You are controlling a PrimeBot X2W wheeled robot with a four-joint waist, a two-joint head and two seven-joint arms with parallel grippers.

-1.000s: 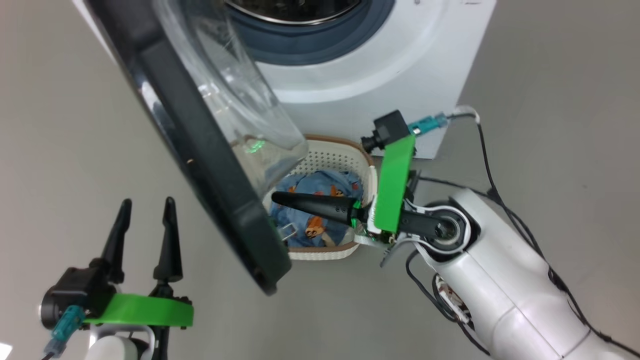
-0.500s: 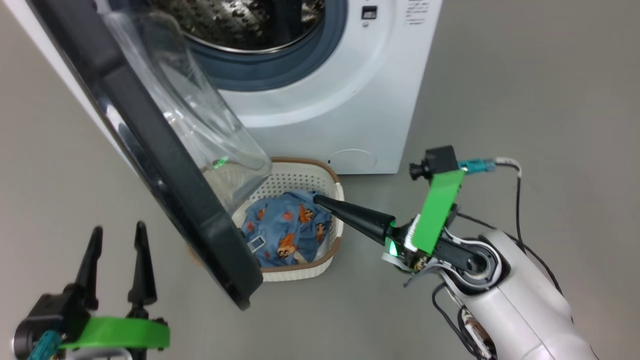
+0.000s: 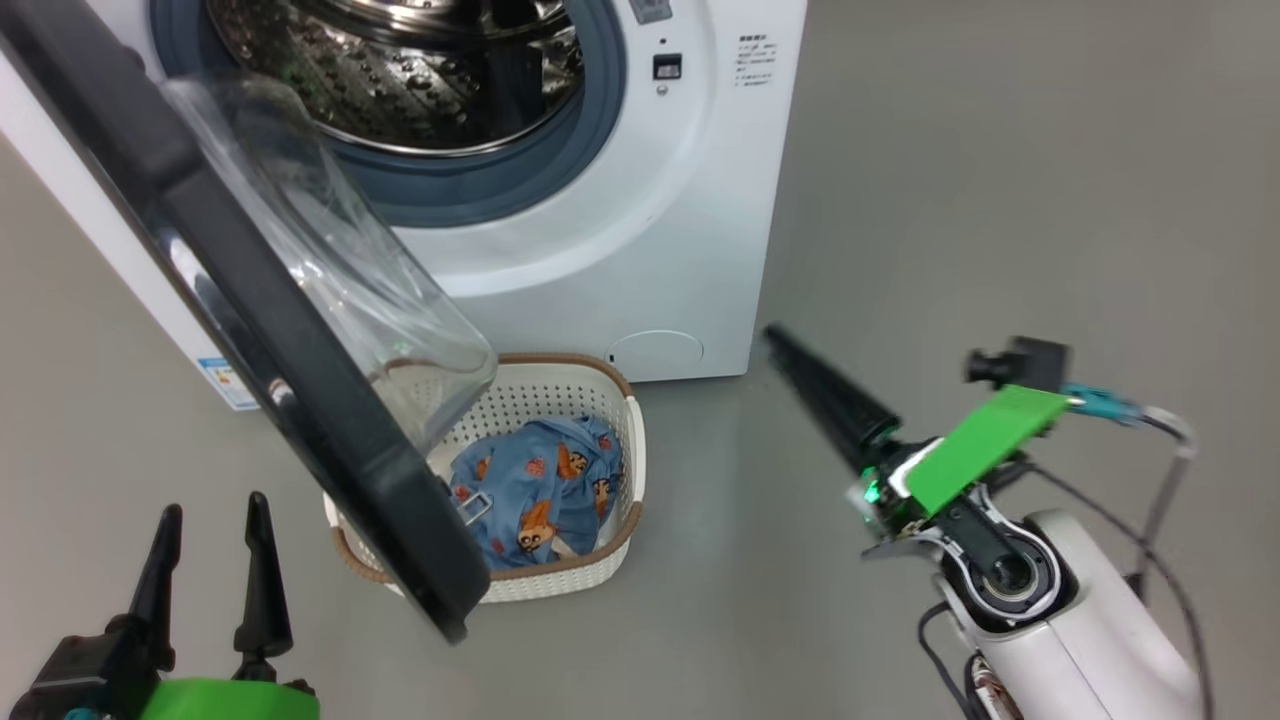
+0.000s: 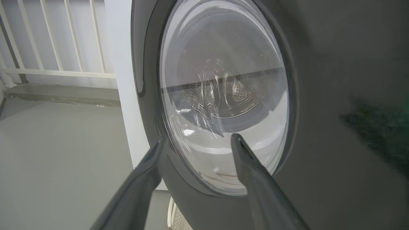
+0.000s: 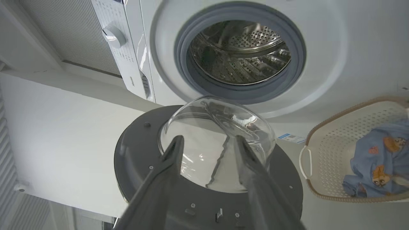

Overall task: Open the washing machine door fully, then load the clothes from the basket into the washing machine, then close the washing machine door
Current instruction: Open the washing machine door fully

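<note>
Opening looks done: washing machine door (image 3: 300, 350) stands out at nine o'clock; clothes (image 3: 535, 490) lie in the basket (image 3: 560, 385) at six o'clock. Both empty: left end effector (image 3: 214, 505) wide, right end effector (image 5: 208, 138) parted; loading, closing remain.

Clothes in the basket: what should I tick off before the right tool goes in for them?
1. Washing machine door fully open: cannot tell; it stands well out from the washing machine.
2. Drum mouth unblocked: ok.
3. Clothes lying in the basket: ok.
4. Basket clear of the door: cannot tell; the door covers its left part in the head view.
5. Right tool open, empty: ok.
6. Right tool above the clothes: not ok; it is off to the basket's right.
</note>
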